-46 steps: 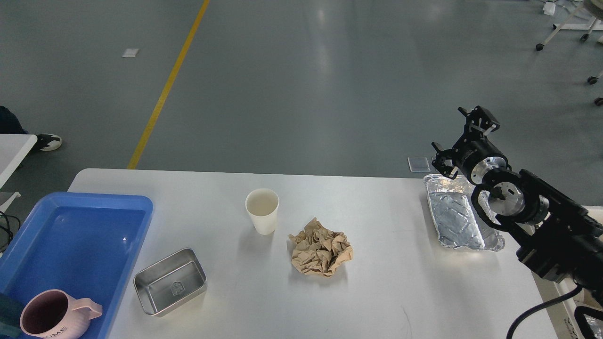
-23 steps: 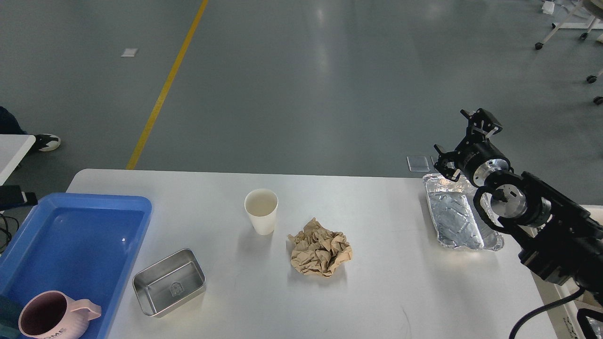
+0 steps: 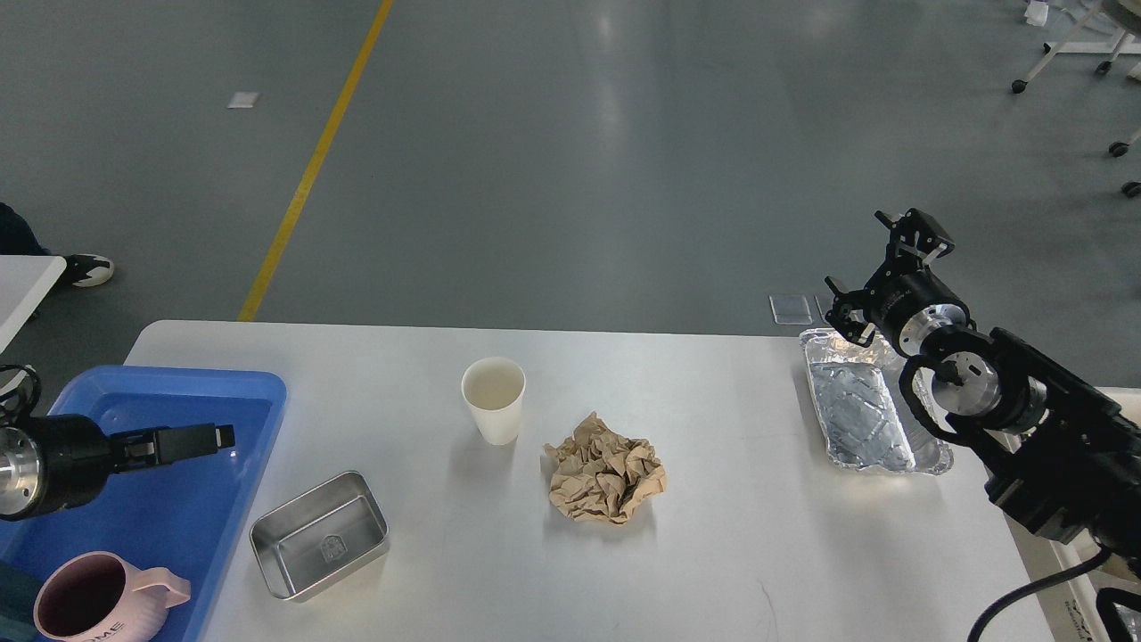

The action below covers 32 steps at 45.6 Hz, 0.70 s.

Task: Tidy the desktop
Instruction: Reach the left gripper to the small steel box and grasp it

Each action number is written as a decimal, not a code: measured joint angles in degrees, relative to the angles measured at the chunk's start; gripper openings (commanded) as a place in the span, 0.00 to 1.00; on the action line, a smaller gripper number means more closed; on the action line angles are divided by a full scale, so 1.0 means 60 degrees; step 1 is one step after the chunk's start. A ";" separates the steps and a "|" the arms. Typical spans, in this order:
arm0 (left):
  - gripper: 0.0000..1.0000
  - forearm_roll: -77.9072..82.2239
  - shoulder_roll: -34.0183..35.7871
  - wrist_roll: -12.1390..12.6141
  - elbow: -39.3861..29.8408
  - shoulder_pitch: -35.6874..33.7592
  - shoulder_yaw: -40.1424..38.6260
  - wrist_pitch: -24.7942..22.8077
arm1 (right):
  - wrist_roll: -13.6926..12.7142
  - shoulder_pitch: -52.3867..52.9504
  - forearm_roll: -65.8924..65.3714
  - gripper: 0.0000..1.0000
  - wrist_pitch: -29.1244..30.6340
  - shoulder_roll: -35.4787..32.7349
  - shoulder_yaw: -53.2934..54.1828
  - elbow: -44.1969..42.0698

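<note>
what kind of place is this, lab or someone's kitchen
Most likely a lab or industrial test hall, not a kitchen: a wide grey sealed floor with a yellow lane line, and wheeled equipment stands beyond the white desktop.

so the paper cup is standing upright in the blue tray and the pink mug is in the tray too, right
Not quite. The head view shows the paper cup standing upright on the desktop, to the right of the blue tray, not inside it. The pink mug is indeed in the tray, at its near corner.
</note>
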 measured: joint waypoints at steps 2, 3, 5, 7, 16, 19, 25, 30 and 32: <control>1.00 0.0059 -0.0077 -0.0074 0.0001 0.0169 -0.0001 0.0042 | 0.0000 -0.0001 0.0000 1.00 0.0000 0.0000 0.0000 -0.0001; 1.00 0.0070 -0.0110 -0.0094 0.0001 0.0245 -0.0003 0.0073 | 0.0000 -0.0001 0.0000 1.00 0.0000 0.0000 0.0000 -0.0002; 1.00 0.0079 -0.0184 -0.0113 0.0001 0.0429 -0.0003 0.0163 | 0.0000 -0.0001 0.0000 1.00 0.0000 0.0003 0.0000 -0.0007; 1.00 0.0074 -0.0246 -0.0093 0.0002 0.0624 -0.0007 0.0232 | 0.0000 -0.0001 0.0000 1.00 0.0000 0.0010 0.0000 -0.0007; 1.00 -0.0073 -0.0432 0.0019 0.0031 0.1686 -0.0065 0.0800 | 0.0000 -0.0002 0.0000 1.00 0.0000 0.0034 0.0000 -0.0007; 1.00 -0.0291 -0.0595 0.0032 0.0060 0.1974 -0.0073 0.1161 | 0.0000 -0.0002 0.0000 1.00 0.0000 0.0064 0.0000 -0.0006; 1.00 -0.0999 -0.1092 0.0055 0.0404 0.2332 -0.0093 0.1611 | 0.0000 -0.0002 0.0000 1.00 -0.0011 0.0108 0.0000 0.0015; 1.00 -0.1253 -0.1383 0.0048 0.0622 0.2489 -0.0098 0.1678 | 0.0000 -0.0002 0.0000 1.00 -0.0015 0.0110 0.0000 0.0019; 1.00 -0.1278 -0.1461 0.0046 0.0637 0.2564 -0.0098 0.1684 | 0.0000 -0.0002 0.0000 1.00 -0.0015 0.0109 0.0000 0.0018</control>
